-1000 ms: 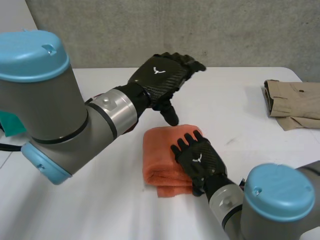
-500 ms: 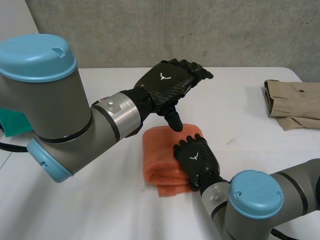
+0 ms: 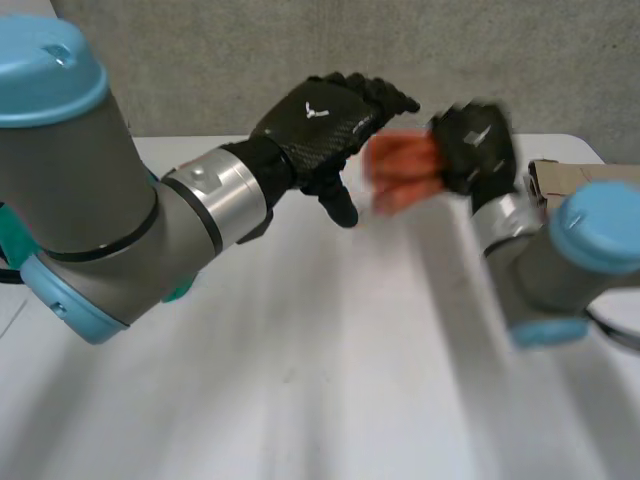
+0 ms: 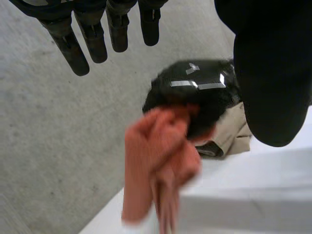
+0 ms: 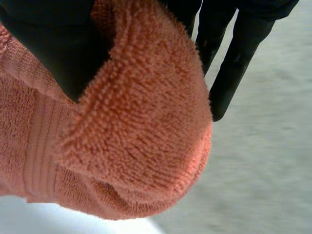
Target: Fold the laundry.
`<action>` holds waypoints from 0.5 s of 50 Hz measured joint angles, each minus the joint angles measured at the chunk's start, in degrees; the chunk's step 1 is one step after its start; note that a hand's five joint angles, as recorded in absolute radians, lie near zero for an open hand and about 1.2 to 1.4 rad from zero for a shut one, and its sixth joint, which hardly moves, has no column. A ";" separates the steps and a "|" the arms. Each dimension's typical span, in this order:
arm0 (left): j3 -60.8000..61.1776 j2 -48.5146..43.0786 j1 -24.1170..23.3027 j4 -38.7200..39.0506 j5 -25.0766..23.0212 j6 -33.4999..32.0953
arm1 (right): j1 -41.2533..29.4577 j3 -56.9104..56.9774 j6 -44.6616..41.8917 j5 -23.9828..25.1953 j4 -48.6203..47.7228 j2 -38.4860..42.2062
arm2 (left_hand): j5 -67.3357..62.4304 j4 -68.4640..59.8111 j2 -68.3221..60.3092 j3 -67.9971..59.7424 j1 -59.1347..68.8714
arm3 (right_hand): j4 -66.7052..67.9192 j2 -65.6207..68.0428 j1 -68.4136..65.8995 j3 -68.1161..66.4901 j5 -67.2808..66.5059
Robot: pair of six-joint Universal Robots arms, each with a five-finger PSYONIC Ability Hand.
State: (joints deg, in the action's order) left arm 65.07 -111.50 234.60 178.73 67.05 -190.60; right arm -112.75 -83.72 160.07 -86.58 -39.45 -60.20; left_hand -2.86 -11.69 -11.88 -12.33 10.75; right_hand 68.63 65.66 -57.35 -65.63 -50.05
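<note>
Table is open across the near and middle area, so there's plenty of room to move. The orange towel looks already folded; it's held in the air near the far edge, clamped in the right hand. It probably just needs stacking. Khaki garment lies to the right of it at the table's right edge; can't tell if it's folded. Left hand hovers beside the towel, fingers spread, holding nothing.
</note>
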 measured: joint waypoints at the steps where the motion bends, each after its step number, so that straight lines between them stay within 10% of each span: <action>1: -0.15 0.28 0.05 0.00 -0.02 0.01 | 1.60 1.51 0.33 0.13 0.26 -0.09 | 0.00 0.00 0.00 0.00 0.00 | 0.00 0.00 0.00 0.00 0.00; 25: 0.01 0.24 -0.80 0.07 -0.35 0.22 | 39.95 29.11 10.59 28.69 -0.52 27.70 | 0.00 0.00 0.00 0.00 0.00 | 0.23 0.00 0.00 -0.21 -0.56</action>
State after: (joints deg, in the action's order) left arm 65.07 -111.27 233.79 178.80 66.70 -190.39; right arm -72.81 -54.61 170.67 -57.89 -39.97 -32.50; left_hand -2.86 -11.69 -11.88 -12.33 10.75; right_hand 68.85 65.66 -57.35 -65.84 -50.62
